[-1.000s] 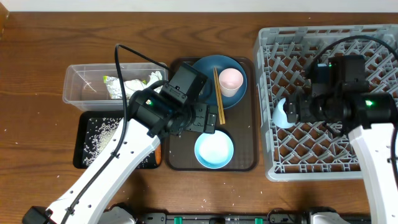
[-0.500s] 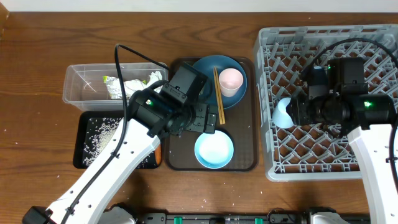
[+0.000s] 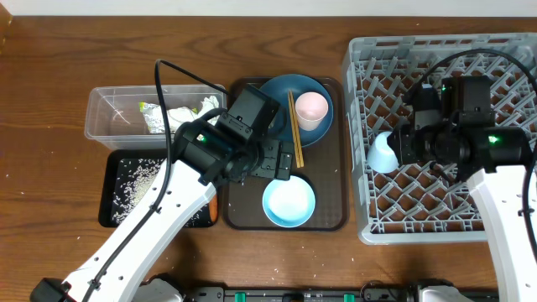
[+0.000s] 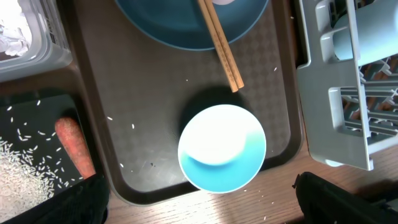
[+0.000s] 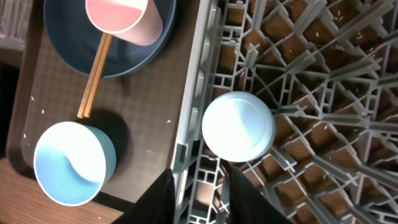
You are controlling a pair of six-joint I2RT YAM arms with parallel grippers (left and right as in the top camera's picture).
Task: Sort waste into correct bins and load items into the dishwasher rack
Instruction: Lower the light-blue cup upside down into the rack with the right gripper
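A light blue cup stands upside down in the left part of the grey dishwasher rack. My right gripper hangs just beside it, jaws narrowly open and empty. My left gripper is wide open above the light blue bowl. Behind the bowl, the dark blue dish carries a pink cup and wooden chopsticks. An orange carrot lies in the black tray with rice grains.
Bowl and dish sit on a dark brown serving tray left of the rack. The clear tub at the far left holds white tissue and a green-and-yellow wrapper. A few rice grains are scattered on the serving tray.
The right jaws have let go of the light blue cup and narrowed, and the cup now rests upside down in the rack. The left arm has not moved.
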